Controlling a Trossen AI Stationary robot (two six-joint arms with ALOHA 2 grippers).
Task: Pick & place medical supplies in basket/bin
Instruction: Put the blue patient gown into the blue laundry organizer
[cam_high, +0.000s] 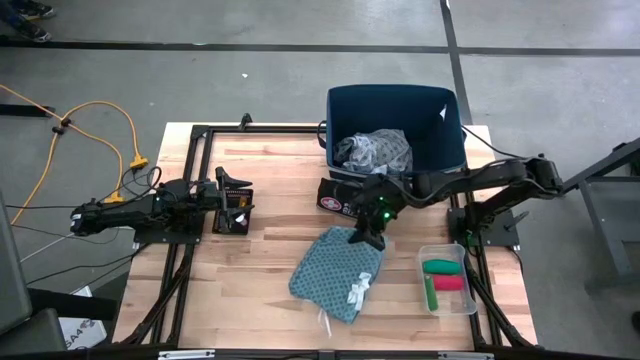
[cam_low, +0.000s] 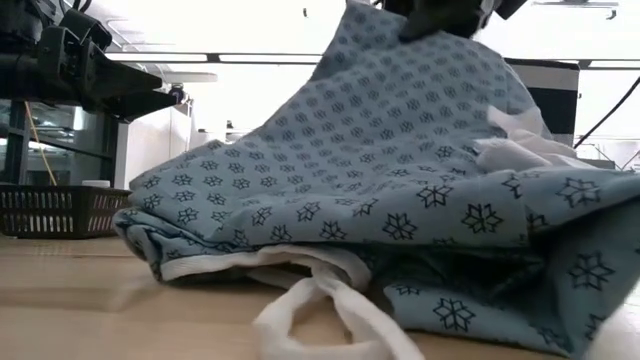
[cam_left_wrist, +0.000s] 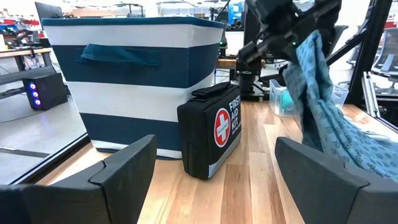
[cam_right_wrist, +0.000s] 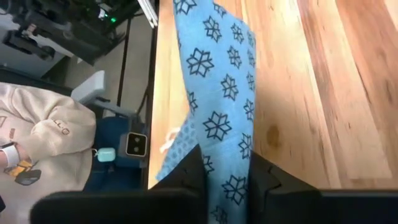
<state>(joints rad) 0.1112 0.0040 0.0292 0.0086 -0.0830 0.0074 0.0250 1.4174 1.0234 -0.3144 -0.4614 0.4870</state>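
The teal patterned cloth (cam_high: 335, 272) lies near the middle of the table, its white ties (cam_high: 358, 292) at the near end. My right gripper (cam_high: 372, 236) stands over the cloth's far end and is shut on it; the low view shows that end raised into a peak (cam_low: 400, 90). The pale blue-grey cloth (cam_high: 372, 150) lies inside the navy bin (cam_high: 440, 150). Red and green rolls (cam_high: 445, 275) rest in a clear tray. My left gripper (cam_left_wrist: 214, 149) waits open at the table's left (cam_high: 238, 205). My right gripper pinches the teal cloth's far edge (cam_right_wrist: 219, 127) between its two fingers (cam_right_wrist: 189, 177), coming from above and pointing down. That end is lifted off the table and slopes down from the fingers, while the near part with the ties (cam_low: 320, 300) still lies on the wood.
A black first aid kit (cam_high: 340, 197) stands against the navy-and-white bin's near wall (cam_left_wrist: 137, 93), just beyond the cloth. The clear tray (cam_high: 447, 255) sits near the table's right edge. A dark basket (cam_low: 60, 210) shows at the left in the low view. A person in a pale sweatshirt (cam_right_wrist: 50, 143) sits at the table's near side.
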